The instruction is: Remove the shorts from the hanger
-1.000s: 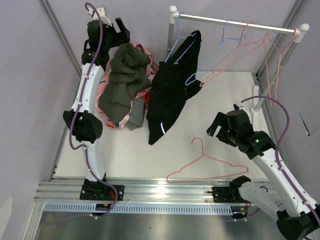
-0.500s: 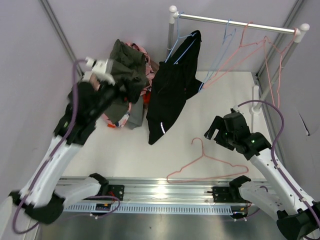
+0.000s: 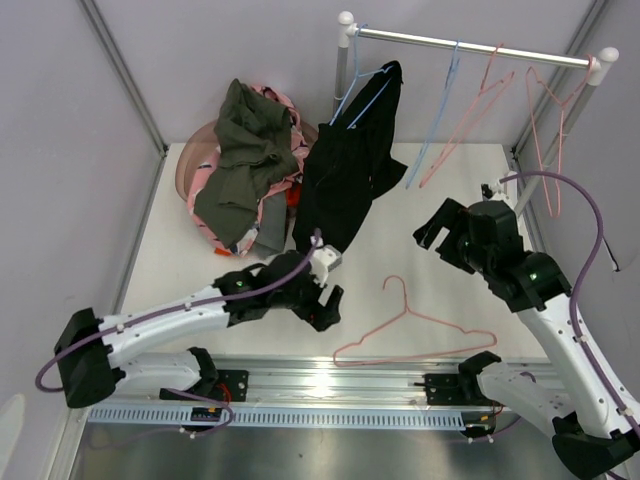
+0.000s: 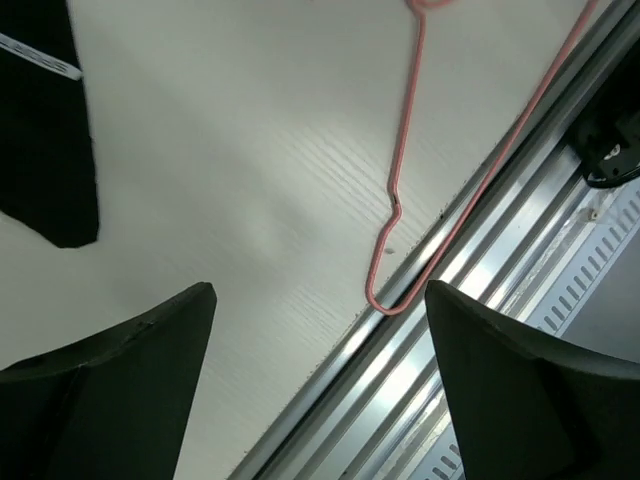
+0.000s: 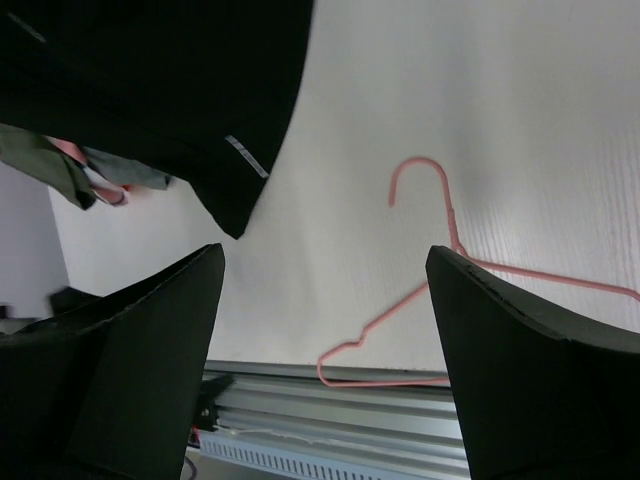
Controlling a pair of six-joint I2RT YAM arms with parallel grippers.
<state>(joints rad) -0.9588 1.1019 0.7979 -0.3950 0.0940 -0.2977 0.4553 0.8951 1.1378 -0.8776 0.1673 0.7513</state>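
Note:
Black shorts hang from a blue hanger on the rack rail. Olive shorts lie on a pile with pink patterned ones and a bit of orange, in a pink basket at the back left. My left gripper is open and empty, low over the table below the black shorts' hem. My right gripper is open and empty, to the right of the black shorts.
A bare pink hanger lies on the table near the front edge; it also shows in the left wrist view and the right wrist view. Several empty blue and pink hangers hang on the rail. The aluminium front rail runs along the near edge.
My left arm has swung from the pile at the back left down to the front middle of the table, empty, with the olive shorts left on the pile. My right arm rose slightly.

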